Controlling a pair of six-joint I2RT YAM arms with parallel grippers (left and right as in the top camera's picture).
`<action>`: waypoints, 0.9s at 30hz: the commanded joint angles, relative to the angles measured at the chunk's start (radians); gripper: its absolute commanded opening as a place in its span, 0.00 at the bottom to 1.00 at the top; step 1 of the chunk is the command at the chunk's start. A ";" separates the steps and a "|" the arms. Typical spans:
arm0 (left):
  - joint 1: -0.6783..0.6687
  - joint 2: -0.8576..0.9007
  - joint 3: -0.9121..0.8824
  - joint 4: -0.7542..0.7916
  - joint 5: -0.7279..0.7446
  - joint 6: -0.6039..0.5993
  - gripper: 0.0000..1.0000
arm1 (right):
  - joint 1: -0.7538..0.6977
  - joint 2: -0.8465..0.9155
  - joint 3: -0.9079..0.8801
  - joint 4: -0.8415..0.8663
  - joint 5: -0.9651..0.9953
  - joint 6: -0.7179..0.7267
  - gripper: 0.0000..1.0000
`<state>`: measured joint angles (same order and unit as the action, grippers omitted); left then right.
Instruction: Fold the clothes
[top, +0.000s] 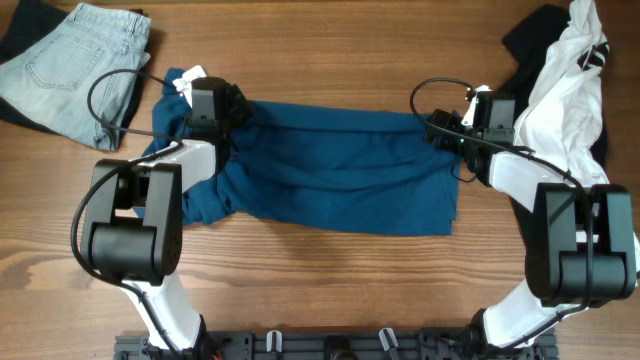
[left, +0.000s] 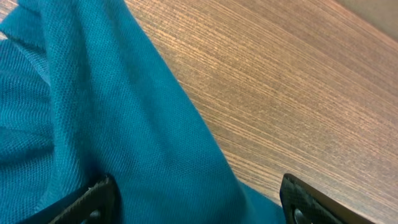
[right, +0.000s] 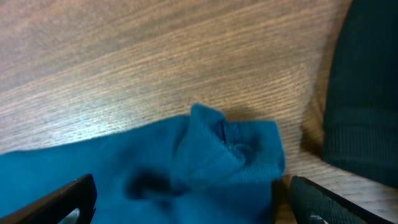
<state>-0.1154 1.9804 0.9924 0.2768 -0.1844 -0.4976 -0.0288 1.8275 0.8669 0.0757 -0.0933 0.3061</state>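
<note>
Both arms reach forward, the left gripper (left: 199, 208) and right gripper (right: 196, 208) held low, jaws spread wide.

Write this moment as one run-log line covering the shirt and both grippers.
teal shirt: spread wrinkled on table | left gripper: open, fabric between jaws | right gripper: open above shirt corner

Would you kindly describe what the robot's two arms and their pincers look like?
The left arm and right arm match: smooth white links joined by bulky, rounded black joint housings. A thin black cable loops loosely out near each wrist. The left pincer and right pincer are black, each with two flat, dark, matte fingers.
</note>
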 joint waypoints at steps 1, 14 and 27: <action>0.007 0.014 0.022 0.003 0.005 0.019 0.85 | 0.002 0.022 0.014 0.025 -0.031 0.037 1.00; 0.007 0.014 0.022 0.003 0.013 0.020 0.82 | 0.002 0.022 0.065 0.039 -0.031 0.037 0.15; 0.008 0.015 0.022 -0.001 0.016 0.019 0.99 | 0.002 0.023 0.064 -0.006 -0.030 0.035 0.04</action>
<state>-0.1154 1.9804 0.9962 0.2771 -0.1764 -0.4908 -0.0288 1.8297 0.9169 0.0784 -0.1120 0.3428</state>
